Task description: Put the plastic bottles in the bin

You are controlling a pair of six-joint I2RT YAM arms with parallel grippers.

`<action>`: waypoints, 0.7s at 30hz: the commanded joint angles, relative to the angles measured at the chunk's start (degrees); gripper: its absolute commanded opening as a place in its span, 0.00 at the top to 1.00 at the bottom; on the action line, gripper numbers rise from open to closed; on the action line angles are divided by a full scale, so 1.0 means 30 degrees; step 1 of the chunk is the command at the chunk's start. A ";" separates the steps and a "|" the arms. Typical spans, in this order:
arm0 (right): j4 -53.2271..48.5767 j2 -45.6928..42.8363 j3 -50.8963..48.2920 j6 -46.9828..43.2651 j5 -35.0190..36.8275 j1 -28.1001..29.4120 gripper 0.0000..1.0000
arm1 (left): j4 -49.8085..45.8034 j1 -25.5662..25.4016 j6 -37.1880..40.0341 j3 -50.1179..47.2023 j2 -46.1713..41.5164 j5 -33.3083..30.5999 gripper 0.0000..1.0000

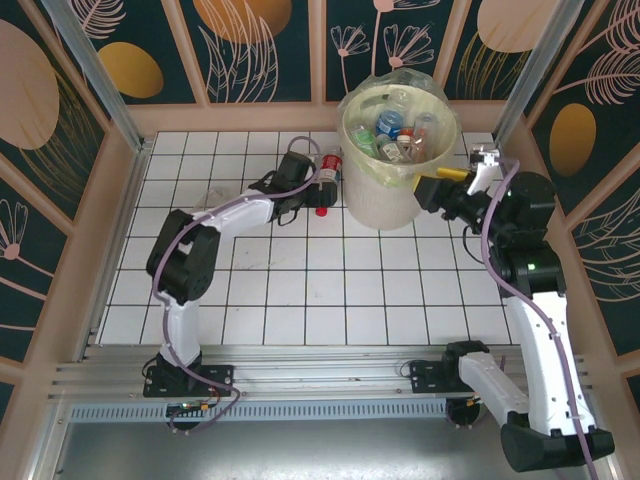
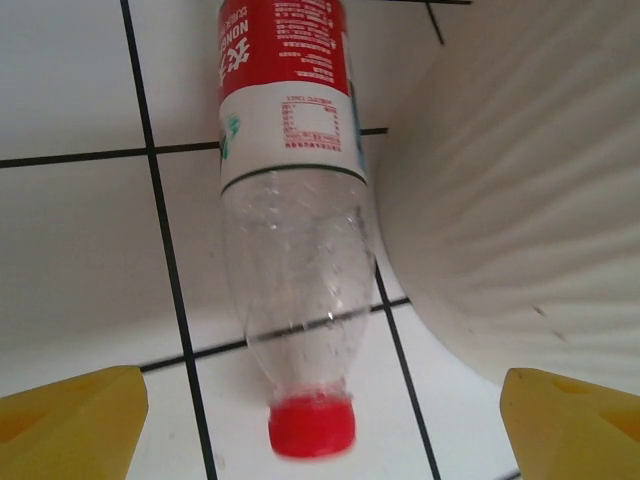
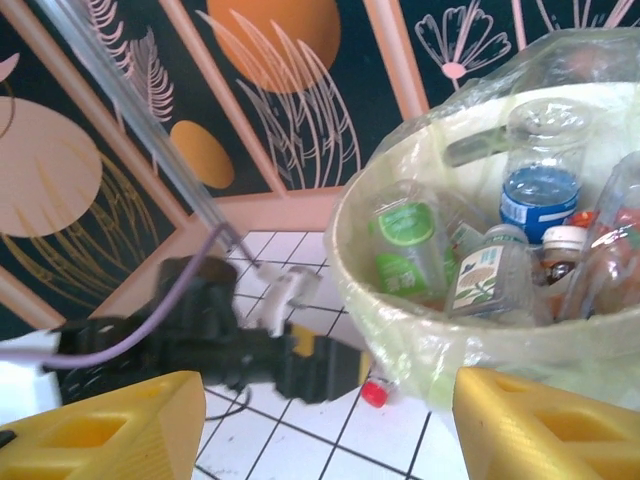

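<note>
Looking down through the left wrist camera, I see a clear plastic bottle with a red-and-white label and a red cap (image 2: 295, 250) lying on its side on the white tiled table with black grid lines (image 2: 80, 250). The left gripper (image 2: 322, 425) hangs over its cap end. The two yellow fingers (image 2: 70, 425) are spread wide, one on either side of the bottle, and neither touches it. The cap points to the near side and the base to the far side.

Just right of this bottle rises the wall of the large round cream-yellow plastic bin lined with a clear bag (image 2: 520, 200). I cannot tell whether the bottle touches it.

From the overhead camera the bin stands at the far middle of the table, and this bottle (image 1: 329, 168) lies right beside its left side. Inside the bin I see a heap of small clear bottles. Among them are one with a green label (image 3: 405, 245) and one with a blue label (image 3: 540, 195), which stands toward the far side.

The right gripper (image 1: 440, 185) hovers at the right side of the bin, close to the rim. In its own wrist view the jaws are parted wide, with nothing between them. That view looks across the rim toward the black left arm (image 3: 200, 340) beyond the bin.
</note>
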 commanded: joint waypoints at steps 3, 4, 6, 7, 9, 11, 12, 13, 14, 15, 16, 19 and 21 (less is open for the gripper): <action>-0.1548 -0.1012 -0.0752 -0.0245 -0.2951 0.0156 0.25 | -0.1855 0.0198 0.0332 0.2333 0.2057 -0.0768 0.09; -0.1764 -0.1097 -0.0812 -0.0303 -0.3362 0.0147 0.23 | -0.2059 0.0196 0.0413 0.2804 0.2468 -0.0741 0.09; -0.2137 -0.1347 -0.0938 -0.0543 -0.3951 0.0179 0.20 | -0.2441 0.0197 0.0506 0.3715 0.3254 -0.0710 0.09; -0.2296 -0.1489 -0.0994 -0.0656 -0.4097 0.0189 0.17 | -0.2567 0.0196 0.0547 0.4117 0.3624 -0.0731 0.09; -0.2697 -0.1605 -0.1048 -0.0894 -0.4461 0.0165 0.14 | -0.2837 0.0240 0.0601 0.4849 0.4214 -0.0824 0.10; -0.3012 -0.1576 -0.1074 -0.1113 -0.4991 0.0183 0.09 | -0.3101 0.0255 0.0652 0.5518 0.4725 -0.0913 0.11; -0.3213 -0.1519 -0.1033 -0.1248 -0.5252 0.0190 0.08 | -0.3297 0.0284 0.0651 0.5849 0.5007 -0.0941 0.12; -0.3324 -0.1487 -0.1047 -0.1311 -0.5396 0.0182 0.07 | -0.3426 0.0315 0.0653 0.6150 0.5258 -0.0972 0.12; -0.3385 -0.1505 -0.1079 -0.1385 -0.5436 0.0186 0.07 | -0.3529 0.0342 0.0619 0.6341 0.5437 -0.0974 0.13; -0.3463 -0.1529 -0.1103 -0.1424 -0.5410 0.0179 0.07 | -0.3609 0.0372 0.0633 0.6548 0.5616 -0.1003 0.14; -0.3496 -0.1566 -0.1114 -0.1435 -0.5352 0.0204 0.07 | -0.3641 0.0414 0.0586 0.6675 0.5760 -0.0980 0.14; -0.3518 -0.1686 -0.1258 -0.1467 -0.5304 0.0176 0.07 | -0.3786 0.0455 0.0589 0.7088 0.6200 -0.0793 0.16; -0.3568 -0.1696 -0.1318 -0.1572 -0.5247 0.0180 0.07 | -0.3846 0.0460 0.0592 0.7380 0.6471 -0.0617 0.16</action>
